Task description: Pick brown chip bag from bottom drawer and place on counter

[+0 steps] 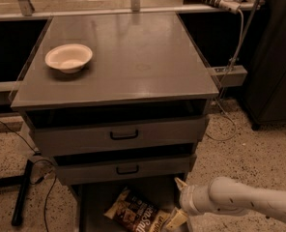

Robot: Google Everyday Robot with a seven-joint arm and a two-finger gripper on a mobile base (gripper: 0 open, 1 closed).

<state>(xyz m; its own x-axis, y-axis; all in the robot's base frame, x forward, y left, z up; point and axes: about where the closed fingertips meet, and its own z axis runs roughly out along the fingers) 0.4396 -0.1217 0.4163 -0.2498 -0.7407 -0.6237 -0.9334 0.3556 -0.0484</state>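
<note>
Your tool (179, 202), spread wide and empty, hovers just right of brown chip bag (135, 215) to grab it

**Item count: cabinet, contents, arm**

One counter (143, 57) is counted, with one white bowl (68, 57) on it. Three drawers are counted: two shallow drawers (119, 135), each fitted with one black handle (124, 136), and one bottom drawer (92, 202), in which one brown chip bag (135, 215) is seen. One arm (249, 199) is counted, ending in one gripper (178, 202), located at the right side of the bottom drawer just beside the bag, its two fingers (177, 220) spread apart.
</note>
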